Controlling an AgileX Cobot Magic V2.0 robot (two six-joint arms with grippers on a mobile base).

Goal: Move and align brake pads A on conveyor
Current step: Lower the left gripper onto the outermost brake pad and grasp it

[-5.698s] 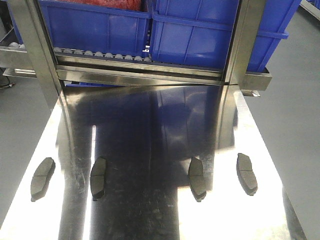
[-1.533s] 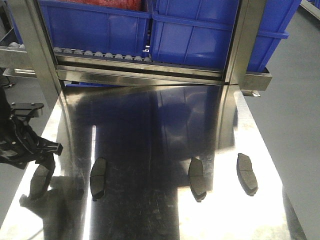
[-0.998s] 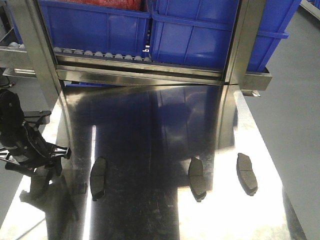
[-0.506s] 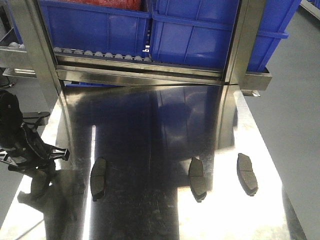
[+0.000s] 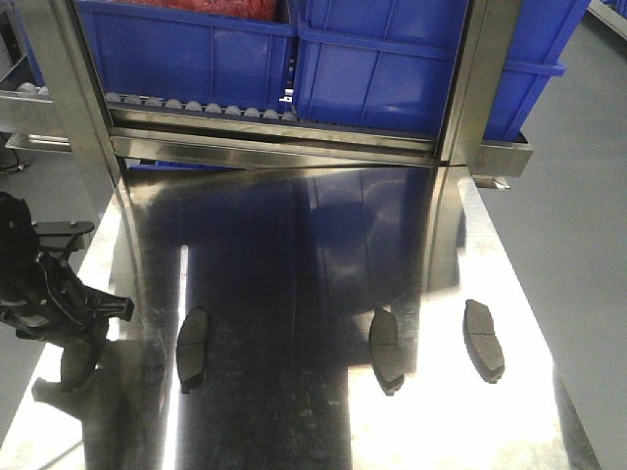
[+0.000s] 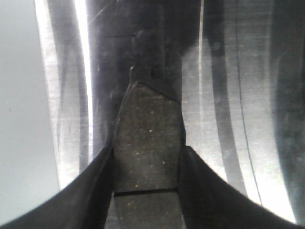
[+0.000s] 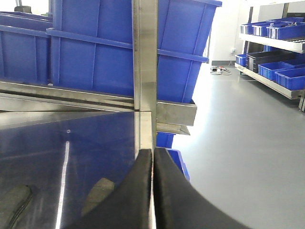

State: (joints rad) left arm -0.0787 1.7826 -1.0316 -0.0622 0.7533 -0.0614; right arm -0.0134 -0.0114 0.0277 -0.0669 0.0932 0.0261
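**Left gripper (image 5: 76,335) clamped across the far-left brake pad (image 6: 148,129)**

At the left edge of the front view, the black two-fingered left gripper hangs over the far-left brake pad, a flat grey oblong on a black backing plate. The wrist view shows its two black fingers (image 6: 93,191) pressed against the pad's long edges at the centre groove, open only as wide as the pad. Whether the pad is off the surface cannot be told.

All the pads are on the shiny mirror-like steel table (image 5: 294,245). To the right, the second brake pad (image 5: 193,348) lies lengthwise at lower left of centre. The third brake pad (image 5: 385,349) is right of centre, and the fourth brake pad (image 5: 484,339) is nearer the right edge. Each of the three lies apart from the others, in a rough row.

Large blue plastic bins (image 5: 186,49) fill the top of the frame behind a steel frame post (image 5: 472,78).

The black right gripper (image 7: 153,152) is seen only from its wrist. Its fingers are pressed flat together with nothing between them.
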